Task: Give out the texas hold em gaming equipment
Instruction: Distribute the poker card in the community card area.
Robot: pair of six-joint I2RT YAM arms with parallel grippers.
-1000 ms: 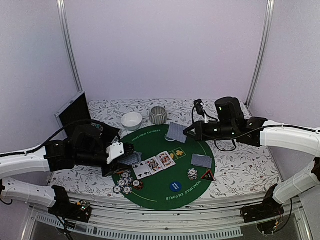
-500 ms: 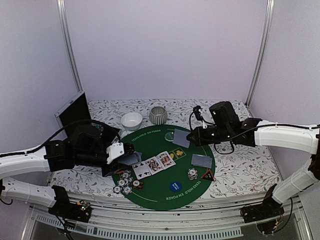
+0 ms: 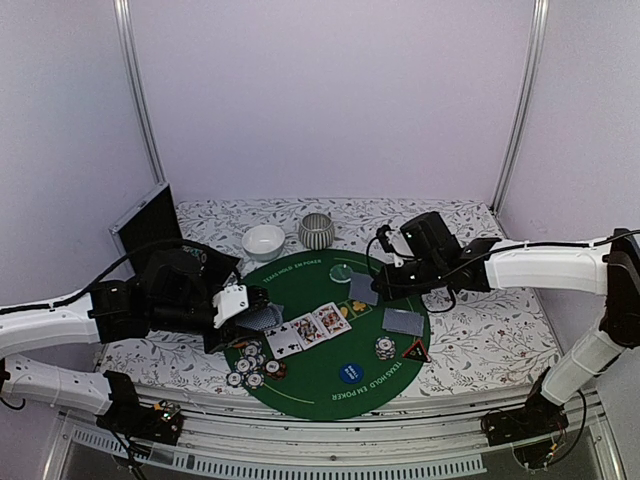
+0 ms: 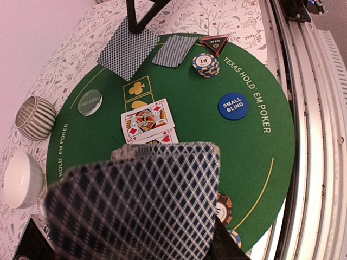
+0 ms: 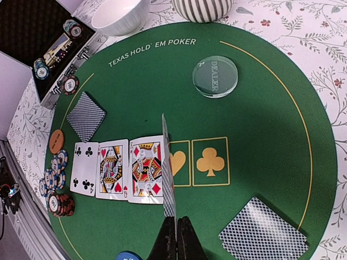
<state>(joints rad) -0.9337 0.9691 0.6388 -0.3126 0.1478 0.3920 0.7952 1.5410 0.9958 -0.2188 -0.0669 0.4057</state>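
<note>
Our right gripper [image 5: 176, 232] pinches one grey-blue-backed playing card [image 5: 168, 179] above the round green mat [image 5: 260, 124], right of three face-up cards [image 5: 116, 169]. Our left gripper [image 3: 246, 311] clasps the grey-blue-backed deck [image 4: 135, 211] at the mat's left edge.

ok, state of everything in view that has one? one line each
right gripper: shut on a card, held on edge
left gripper: shut on the deck
board cards: three, face up
dealt cards: face down
dealer button: flat on the mat
case: open
white bowl: upright, empty
</note>
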